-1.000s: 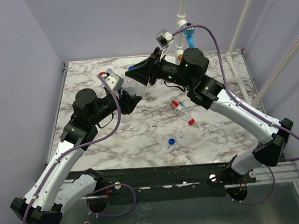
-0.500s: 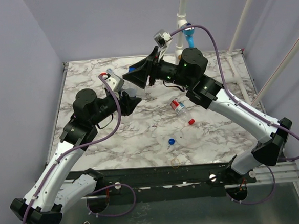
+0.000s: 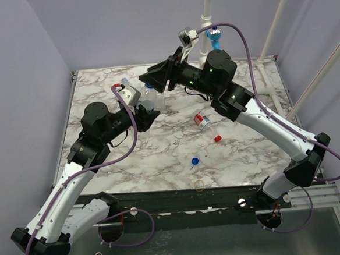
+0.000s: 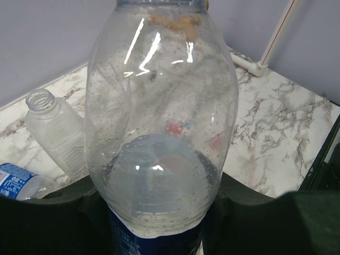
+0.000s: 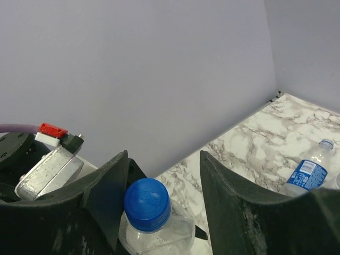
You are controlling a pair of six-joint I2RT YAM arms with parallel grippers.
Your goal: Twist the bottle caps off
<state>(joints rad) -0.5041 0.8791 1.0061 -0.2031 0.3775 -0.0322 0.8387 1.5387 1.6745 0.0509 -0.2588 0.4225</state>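
Note:
My left gripper [image 4: 156, 215] is shut on a clear bottle [image 4: 159, 127] with a blue label, holding it upright by its lower body. In the top view it sits at the table's back left [image 3: 146, 114]. The bottle's blue cap [image 5: 147, 204] stands between the spread fingers of my right gripper [image 5: 163, 155], close against the left finger [image 5: 106, 194] and well apart from the right finger [image 5: 239, 207]. From above, the right gripper [image 3: 151, 81] hovers just behind the bottle top. A loose blue cap [image 3: 194, 160] lies on the marble.
A red-labelled bottle [image 3: 201, 120] lies at mid-table. A yellowish rubber-band ring [image 3: 199, 184] rests near the front edge. A capless label-less bottle [image 4: 53, 133] stands by the back wall, with a blue-labelled bottle [image 4: 15, 181] lying beside it, the same one as the blue-labelled bottle [image 5: 308, 172] in the right wrist view.
My right gripper has opened off the blue cap and drawn slightly up and toward the back. The left arm still holds the bottle in place.

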